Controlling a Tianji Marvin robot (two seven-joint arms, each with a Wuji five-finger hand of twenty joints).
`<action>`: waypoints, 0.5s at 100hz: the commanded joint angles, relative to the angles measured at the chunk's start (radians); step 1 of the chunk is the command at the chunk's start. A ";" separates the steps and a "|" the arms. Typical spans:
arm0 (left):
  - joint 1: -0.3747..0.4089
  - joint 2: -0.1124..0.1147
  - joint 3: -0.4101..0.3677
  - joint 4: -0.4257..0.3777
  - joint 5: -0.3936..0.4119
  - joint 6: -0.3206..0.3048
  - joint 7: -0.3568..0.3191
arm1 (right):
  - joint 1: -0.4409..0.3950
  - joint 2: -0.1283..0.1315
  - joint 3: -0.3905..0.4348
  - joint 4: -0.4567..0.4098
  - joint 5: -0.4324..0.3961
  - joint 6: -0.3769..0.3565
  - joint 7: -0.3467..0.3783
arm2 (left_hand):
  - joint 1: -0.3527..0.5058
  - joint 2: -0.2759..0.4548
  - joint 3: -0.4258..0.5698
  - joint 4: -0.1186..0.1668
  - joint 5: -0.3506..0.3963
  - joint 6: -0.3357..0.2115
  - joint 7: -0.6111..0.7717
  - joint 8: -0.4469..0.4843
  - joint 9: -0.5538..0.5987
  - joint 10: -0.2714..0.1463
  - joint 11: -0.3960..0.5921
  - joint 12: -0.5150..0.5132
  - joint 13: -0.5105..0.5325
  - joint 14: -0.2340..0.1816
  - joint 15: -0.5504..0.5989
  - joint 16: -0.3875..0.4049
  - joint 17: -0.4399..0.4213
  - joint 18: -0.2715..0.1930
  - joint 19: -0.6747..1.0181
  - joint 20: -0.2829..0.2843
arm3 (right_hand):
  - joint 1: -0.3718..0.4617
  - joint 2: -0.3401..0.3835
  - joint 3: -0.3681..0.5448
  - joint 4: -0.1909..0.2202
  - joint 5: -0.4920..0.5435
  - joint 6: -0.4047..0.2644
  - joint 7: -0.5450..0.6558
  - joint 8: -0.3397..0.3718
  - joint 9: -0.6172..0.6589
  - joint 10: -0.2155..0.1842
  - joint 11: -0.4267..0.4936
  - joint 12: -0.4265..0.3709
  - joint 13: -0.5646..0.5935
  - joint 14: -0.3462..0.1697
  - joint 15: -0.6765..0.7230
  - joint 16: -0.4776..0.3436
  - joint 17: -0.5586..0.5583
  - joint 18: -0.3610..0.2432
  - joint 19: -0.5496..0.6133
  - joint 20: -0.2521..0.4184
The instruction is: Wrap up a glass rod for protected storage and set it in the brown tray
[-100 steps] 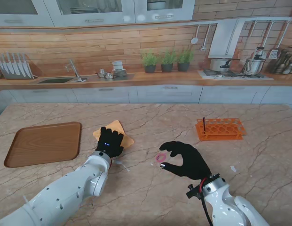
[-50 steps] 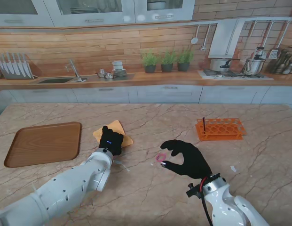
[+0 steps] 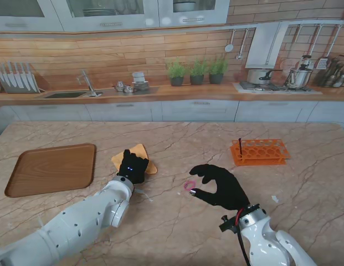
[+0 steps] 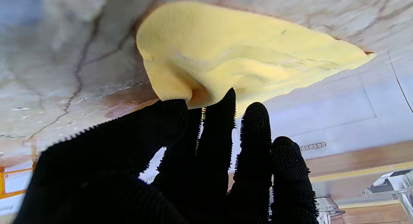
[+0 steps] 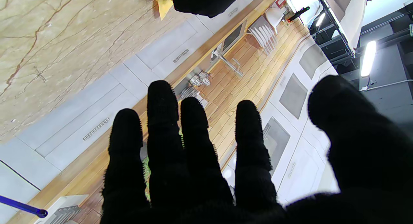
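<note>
Left robot hand (image 3: 132,166) pinching cloth (image 4: 245,62) edge, right robot hand (image 3: 221,185) open and empty; rod unwrapped, tray (image 3: 50,168) empty, early stage.

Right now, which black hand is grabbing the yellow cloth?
The left hand. It pinches the yellow cloth beside the brown tray. The right hand holds nothing, by the pink ring.

Yellow cloth (image 3: 139,157) beside empty brown tray (image 3: 50,168)
</note>
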 commanded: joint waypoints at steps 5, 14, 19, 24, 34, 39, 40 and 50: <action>0.023 -0.011 -0.007 0.010 -0.008 -0.015 -0.008 | -0.002 -0.005 -0.001 -0.005 0.004 0.004 0.003 | 0.031 -0.056 0.061 -0.031 0.029 -0.139 0.103 0.056 0.035 0.000 0.023 0.043 0.024 0.000 0.040 0.020 0.007 0.014 0.038 0.034 | -0.023 -0.003 0.022 0.008 0.015 -0.007 0.002 -0.003 0.019 -0.002 0.013 0.012 0.020 0.005 0.020 0.014 -0.001 0.007 0.034 -0.001; 0.024 -0.006 -0.013 -0.002 -0.001 -0.030 -0.015 | -0.003 -0.005 0.000 -0.004 0.003 0.003 0.001 | 0.026 -0.057 0.077 -0.025 0.003 -0.145 0.138 0.119 0.031 -0.005 0.048 0.089 0.025 -0.006 0.056 0.031 0.011 0.012 0.040 0.039 | -0.026 -0.001 0.023 0.008 0.016 -0.007 0.002 -0.003 0.020 -0.001 0.013 0.012 0.022 0.004 0.021 0.014 -0.001 0.008 0.035 -0.002; 0.026 -0.002 -0.018 -0.013 0.002 -0.040 -0.023 | -0.003 -0.005 0.000 -0.004 0.003 0.002 0.000 | 0.022 -0.057 0.082 -0.022 -0.008 -0.151 0.150 0.153 0.031 -0.010 0.056 0.110 0.024 -0.009 0.061 0.035 0.010 0.008 0.039 0.040 | -0.026 0.000 0.025 0.008 0.016 -0.006 0.001 -0.003 0.021 -0.001 0.013 0.012 0.021 0.005 0.021 0.014 -0.001 0.009 0.035 -0.003; 0.028 0.002 -0.024 -0.023 0.005 -0.055 -0.029 | -0.003 -0.005 0.000 -0.005 0.004 0.002 0.000 | 0.022 -0.057 0.087 -0.019 -0.013 -0.155 0.157 0.178 0.031 -0.013 0.059 0.123 0.024 -0.011 0.062 0.039 0.010 0.005 0.039 0.041 | -0.028 0.001 0.025 0.008 0.016 -0.007 0.001 -0.003 0.021 -0.001 0.013 0.012 0.020 0.005 0.021 0.014 -0.001 0.008 0.035 -0.003; 0.037 0.011 -0.040 -0.048 0.013 -0.092 -0.041 | -0.003 -0.005 0.000 -0.003 0.003 0.001 -0.002 | 0.021 -0.055 0.089 -0.017 -0.021 -0.164 0.163 0.210 0.027 -0.021 0.064 0.139 0.022 -0.017 0.060 0.041 0.008 0.001 0.038 0.041 | -0.030 0.004 0.026 0.008 0.015 -0.007 0.001 -0.004 0.021 -0.002 0.013 0.012 0.021 0.005 0.022 0.014 -0.001 0.009 0.035 -0.004; 0.040 0.016 -0.046 -0.061 0.020 -0.109 -0.046 | -0.003 -0.006 0.000 -0.003 0.003 0.001 -0.002 | 0.022 -0.052 0.089 -0.016 -0.027 -0.168 0.166 0.227 0.024 -0.023 0.067 0.147 0.021 -0.020 0.060 0.042 0.007 -0.002 0.037 0.041 | -0.030 0.005 0.026 0.008 0.016 -0.006 0.001 -0.004 0.021 -0.002 0.013 0.012 0.020 0.006 0.021 0.014 -0.001 0.009 0.036 -0.004; 0.041 0.018 -0.047 -0.063 0.022 -0.112 -0.047 | -0.003 -0.006 0.000 -0.003 0.003 0.001 -0.002 | 0.022 -0.052 0.089 -0.016 -0.027 -0.169 0.167 0.231 0.024 -0.025 0.068 0.149 0.021 -0.021 0.060 0.042 0.007 -0.002 0.037 0.041 | -0.031 0.004 0.026 0.008 0.015 -0.006 0.001 -0.004 0.021 -0.001 0.013 0.012 0.020 0.005 0.021 0.014 -0.001 0.008 0.036 -0.004; 0.046 0.028 -0.059 -0.086 0.036 -0.145 -0.062 | -0.004 -0.006 0.000 -0.003 0.003 0.000 -0.004 | 0.024 -0.045 0.093 -0.016 -0.043 -0.177 0.185 0.287 0.015 -0.038 0.090 0.176 0.019 -0.028 0.060 0.047 0.005 -0.007 0.035 0.038 | -0.031 0.006 0.025 0.008 0.014 -0.006 0.000 -0.005 0.021 0.000 0.013 0.012 0.020 0.004 0.022 0.014 -0.002 0.008 0.036 -0.004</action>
